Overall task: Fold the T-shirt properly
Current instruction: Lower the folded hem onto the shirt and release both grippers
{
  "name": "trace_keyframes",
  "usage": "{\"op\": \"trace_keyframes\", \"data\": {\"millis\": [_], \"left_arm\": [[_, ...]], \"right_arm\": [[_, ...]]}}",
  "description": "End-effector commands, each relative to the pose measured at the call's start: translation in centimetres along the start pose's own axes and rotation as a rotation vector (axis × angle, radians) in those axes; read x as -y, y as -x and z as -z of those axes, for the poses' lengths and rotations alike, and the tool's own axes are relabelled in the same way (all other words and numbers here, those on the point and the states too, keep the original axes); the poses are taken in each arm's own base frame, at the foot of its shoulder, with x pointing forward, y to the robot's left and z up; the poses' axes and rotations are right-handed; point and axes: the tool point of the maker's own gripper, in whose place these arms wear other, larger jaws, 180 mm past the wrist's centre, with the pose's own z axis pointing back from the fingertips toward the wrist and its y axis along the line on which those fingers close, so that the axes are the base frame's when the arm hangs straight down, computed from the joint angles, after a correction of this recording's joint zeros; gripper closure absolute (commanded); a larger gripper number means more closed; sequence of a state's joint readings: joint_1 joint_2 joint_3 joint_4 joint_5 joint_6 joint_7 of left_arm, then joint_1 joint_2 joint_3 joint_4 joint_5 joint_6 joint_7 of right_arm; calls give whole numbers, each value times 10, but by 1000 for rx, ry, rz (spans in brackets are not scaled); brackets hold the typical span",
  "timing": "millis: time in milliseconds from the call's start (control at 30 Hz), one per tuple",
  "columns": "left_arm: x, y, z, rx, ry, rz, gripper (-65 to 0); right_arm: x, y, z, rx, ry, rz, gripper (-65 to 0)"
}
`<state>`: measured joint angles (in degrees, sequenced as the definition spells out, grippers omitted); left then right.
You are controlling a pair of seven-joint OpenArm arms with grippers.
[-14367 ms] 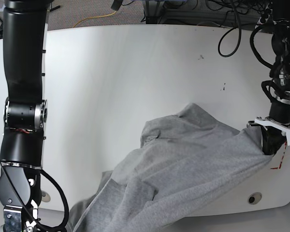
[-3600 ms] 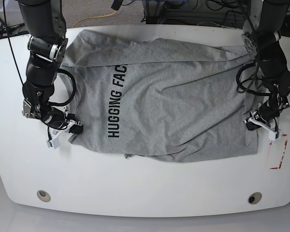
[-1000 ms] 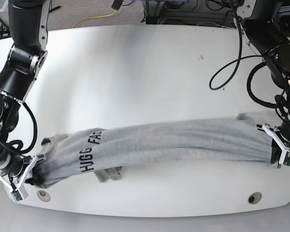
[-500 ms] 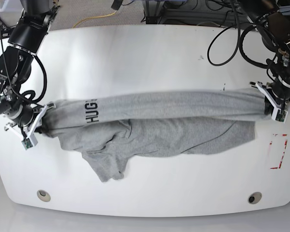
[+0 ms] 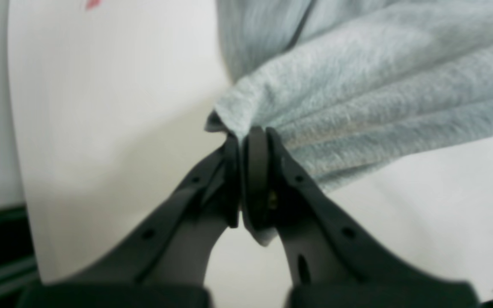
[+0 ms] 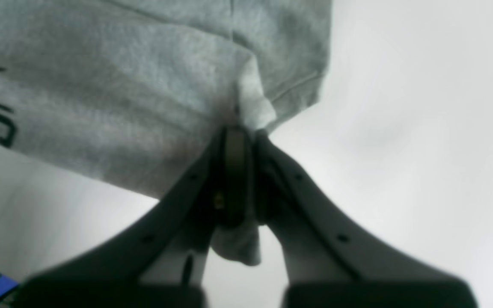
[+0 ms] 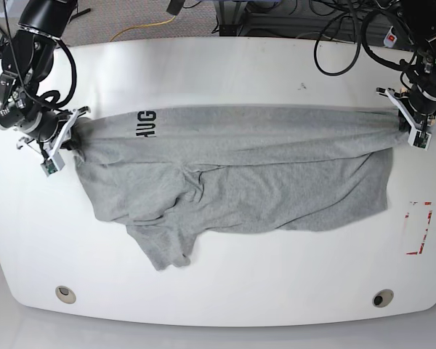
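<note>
Left wrist: left tool (image 5: pixel 246 141) pinching a bunched edge of the T-shirt (image 5: pixel 379 81) over the tabletop (image 5: pixel 114 98).
Right wrist: right tool (image 6: pixel 240 137) clamped on a hem fold.
Base: T-shirt stretched between both tools, lower part rumpled on the tabletop.

Both arms reach in from the far corners of the desk (image 7: pixel 225 65), spread wide apart and each bent down at the wrist. The left end effector (image 7: pixel 409 128) sits near the desk's right edge in the base view, its black jaws pressed together on a bunched corner of the T-shirt (image 7: pixel 240 174). The right end effector (image 7: pixel 62 145) sits near the opposite edge, jaws likewise clamped tight on the T-shirt's other end.
</note>
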<state>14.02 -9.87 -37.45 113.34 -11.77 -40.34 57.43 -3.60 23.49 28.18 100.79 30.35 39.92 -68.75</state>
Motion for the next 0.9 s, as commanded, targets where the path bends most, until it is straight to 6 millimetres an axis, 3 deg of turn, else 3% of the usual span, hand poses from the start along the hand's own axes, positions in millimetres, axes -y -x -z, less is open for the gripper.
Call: {"op": "trace_keyframes", "data": {"millis": [0, 267, 667, 733, 867], "left_arm": [[-11, 1, -4, 0, -23, 16, 0], [-12, 17, -5, -15, -5, 41, 0], [-15, 39, -4, -79, 14, 53, 0], [-19, 40, -5, -88, 9, 73, -97], [-26, 42, -7, -94, -8, 64, -336]], "right_arm": [[-2, 10, -5, -8, -1, -10, 0], [-11, 44, -5, -90, -22, 1, 0], [-20, 67, -7, -143, -42, 7, -6], [-21, 70, -7, -149, -44, 7, -71], [-26, 75, -11, -157, -46, -5, -273]]}}
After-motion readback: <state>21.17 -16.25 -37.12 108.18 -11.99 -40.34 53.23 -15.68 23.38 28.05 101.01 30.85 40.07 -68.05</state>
